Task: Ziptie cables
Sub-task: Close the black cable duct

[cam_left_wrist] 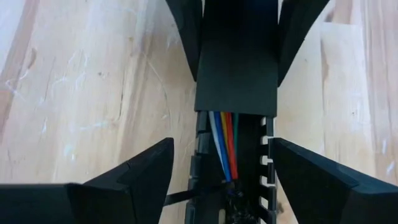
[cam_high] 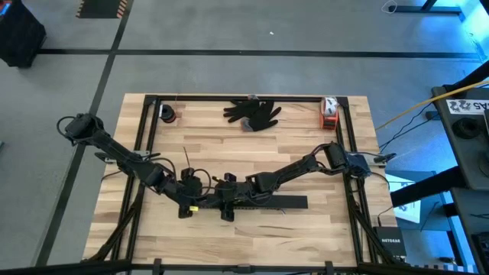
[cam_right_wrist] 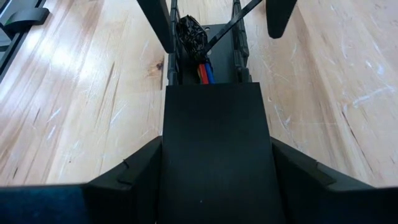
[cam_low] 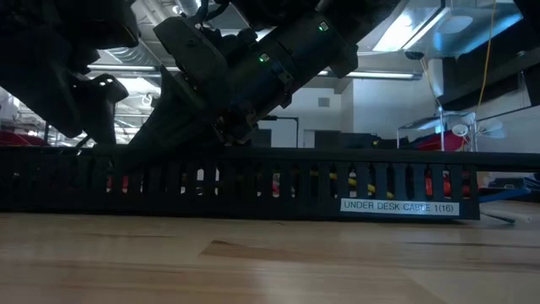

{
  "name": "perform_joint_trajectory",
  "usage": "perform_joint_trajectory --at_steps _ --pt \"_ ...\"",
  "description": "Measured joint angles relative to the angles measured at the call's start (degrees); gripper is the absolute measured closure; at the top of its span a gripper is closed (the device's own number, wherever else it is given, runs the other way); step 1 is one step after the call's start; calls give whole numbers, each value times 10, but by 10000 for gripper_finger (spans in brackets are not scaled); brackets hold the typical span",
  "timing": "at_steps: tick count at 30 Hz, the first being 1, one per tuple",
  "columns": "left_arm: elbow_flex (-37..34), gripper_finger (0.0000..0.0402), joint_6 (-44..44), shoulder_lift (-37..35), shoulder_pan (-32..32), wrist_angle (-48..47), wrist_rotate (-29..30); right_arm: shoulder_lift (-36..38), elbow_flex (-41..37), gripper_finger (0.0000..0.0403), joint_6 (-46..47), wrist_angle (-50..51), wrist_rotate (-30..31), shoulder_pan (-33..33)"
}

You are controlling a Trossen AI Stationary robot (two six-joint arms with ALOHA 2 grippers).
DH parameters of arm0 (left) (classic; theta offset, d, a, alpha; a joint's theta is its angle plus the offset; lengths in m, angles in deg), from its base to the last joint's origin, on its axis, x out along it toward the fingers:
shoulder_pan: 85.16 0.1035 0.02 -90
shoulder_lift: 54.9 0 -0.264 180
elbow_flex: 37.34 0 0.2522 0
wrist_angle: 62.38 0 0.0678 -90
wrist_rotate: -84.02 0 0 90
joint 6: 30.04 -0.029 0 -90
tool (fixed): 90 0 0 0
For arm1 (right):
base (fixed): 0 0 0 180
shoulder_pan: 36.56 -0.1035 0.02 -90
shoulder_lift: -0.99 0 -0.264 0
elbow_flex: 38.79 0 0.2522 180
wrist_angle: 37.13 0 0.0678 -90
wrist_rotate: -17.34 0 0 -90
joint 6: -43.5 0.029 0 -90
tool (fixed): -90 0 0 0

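Note:
The long black slotted channel [cam_high: 284, 202] lies a little front of the table's middle, left to right. The cables [cam_left_wrist: 224, 146], white, blue, yellow, red and green, lie inside its open part; their dark tangled ends [cam_right_wrist: 189, 28] show at its left end. A thin dark strip [cam_left_wrist: 186, 196] crosses the channel there. A flat black cover [cam_left_wrist: 236, 68] closes the rest of the channel. My left gripper [cam_left_wrist: 224, 140] straddles the open part with its fingers apart. My right gripper [cam_right_wrist: 216, 140] straddles the cover just to the right of it. My left gripper has one finger [cam_left_wrist: 305, 177] right against the channel's slotted wall [cam_left_wrist: 268, 155]. Bare wood shows between the other finger and the opposite wall; I cannot tell whether it touches. My right gripper has the cover's two long edges [cam_right_wrist: 168, 134] between its fingers, slanting down from the table's right along the channel, which rests on the table.
A black glove [cam_high: 254, 113], an orange and white object [cam_high: 328, 113] and a small dark round thing [cam_high: 168, 114] lie along the far edge. Thin dark wires [cam_high: 187, 162] lie behind my left gripper. Black frame rails [cam_high: 145, 130] run along the table's sides.

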Motion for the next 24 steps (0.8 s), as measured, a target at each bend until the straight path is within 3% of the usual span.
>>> perform_joint_trajectory --at_steps 7,17,24 --pt "0 144 -21 -11 15 -5 -16 0 0 173 0 0 0 0" --pt "24 165 -48 -121 -7 -94 -18 0 0 173 0 1 -1 0" --pt "24 164 -61 -108 -32 -94 -18 0 0 173 0 2 -5 0"
